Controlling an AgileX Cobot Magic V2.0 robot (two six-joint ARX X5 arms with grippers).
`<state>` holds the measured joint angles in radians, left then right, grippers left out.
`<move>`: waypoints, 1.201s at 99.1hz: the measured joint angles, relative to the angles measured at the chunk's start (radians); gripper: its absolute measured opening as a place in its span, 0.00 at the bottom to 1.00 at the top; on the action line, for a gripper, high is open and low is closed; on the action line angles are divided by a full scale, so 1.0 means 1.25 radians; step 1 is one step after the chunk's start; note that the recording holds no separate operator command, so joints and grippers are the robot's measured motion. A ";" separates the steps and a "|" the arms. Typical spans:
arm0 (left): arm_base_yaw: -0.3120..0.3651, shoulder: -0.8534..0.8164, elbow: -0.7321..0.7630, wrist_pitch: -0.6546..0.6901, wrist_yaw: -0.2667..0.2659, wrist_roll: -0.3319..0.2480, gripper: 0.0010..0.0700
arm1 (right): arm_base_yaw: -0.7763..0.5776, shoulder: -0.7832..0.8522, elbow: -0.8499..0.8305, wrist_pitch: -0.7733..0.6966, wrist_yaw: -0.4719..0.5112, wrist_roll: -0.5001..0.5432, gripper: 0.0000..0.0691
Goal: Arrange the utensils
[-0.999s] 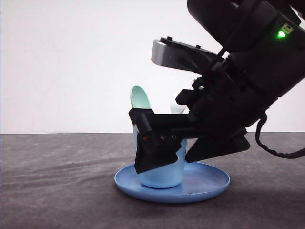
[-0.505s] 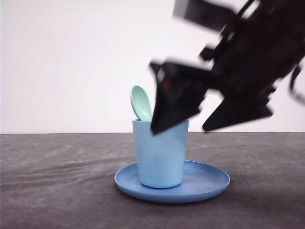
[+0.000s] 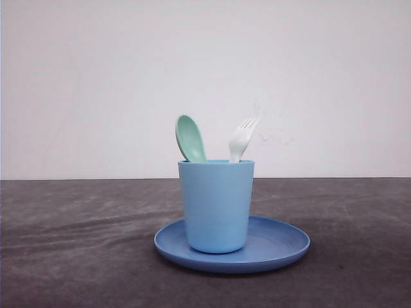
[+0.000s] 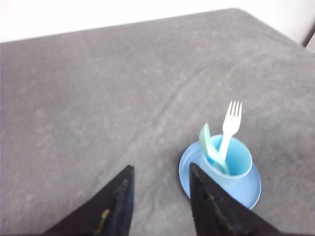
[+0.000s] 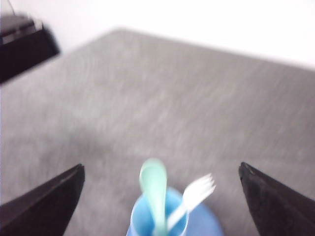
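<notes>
While both tools hang released, left tool (image 4: 160, 196) and right tool (image 5: 160, 196), the tilted fork (image 3: 242, 138) and spoon (image 3: 191, 137) could tip the cup (image 3: 216, 205) if bumped.

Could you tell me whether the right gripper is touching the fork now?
Apart. In the right wrist view the open gripper has its fingers spread wide to either side, with grey table visible between each finger and the fork.

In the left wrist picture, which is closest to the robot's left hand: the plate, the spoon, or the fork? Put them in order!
From the left hand:
1. Plate: nearest, its rim lies just beside the fingertips.
2. Spoon: next, leaning in the cup's nearer side.
3. Fork: farthest, tines sticking up past the spoon.
</notes>
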<state>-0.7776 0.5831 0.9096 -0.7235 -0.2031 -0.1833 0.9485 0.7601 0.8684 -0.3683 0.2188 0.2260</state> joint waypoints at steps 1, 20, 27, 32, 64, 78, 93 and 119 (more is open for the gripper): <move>0.000 0.000 0.000 0.002 0.000 0.000 0.27 | 0.000 -0.001 0.005 -0.002 0.003 -0.002 0.91; 0.000 0.000 0.000 0.013 0.000 -0.009 0.27 | 0.000 0.000 0.067 -0.056 0.056 -0.017 0.91; 0.000 0.000 0.000 0.016 0.000 -0.012 0.27 | 0.000 0.000 0.067 -0.061 0.056 -0.019 0.91; 0.000 0.000 0.000 0.019 0.000 -0.013 0.27 | 0.000 0.001 0.067 -0.064 0.058 -0.021 0.90; 0.000 0.000 0.000 0.020 0.000 -0.015 0.03 | 0.000 0.001 0.067 -0.069 0.060 -0.026 0.05; 0.000 0.000 0.000 0.020 0.000 -0.015 0.02 | 0.000 0.001 0.067 -0.068 0.060 -0.028 0.02; 0.000 0.000 0.000 0.020 0.000 -0.015 0.02 | 0.000 0.001 0.067 -0.068 0.060 -0.028 0.01; 0.000 0.000 0.000 0.020 0.000 -0.015 0.02 | 0.000 0.001 0.067 -0.068 0.060 -0.028 0.01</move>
<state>-0.7776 0.5831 0.9096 -0.6991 -0.2031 -0.2024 0.9485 0.7616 0.9527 -0.4538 0.2935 0.1909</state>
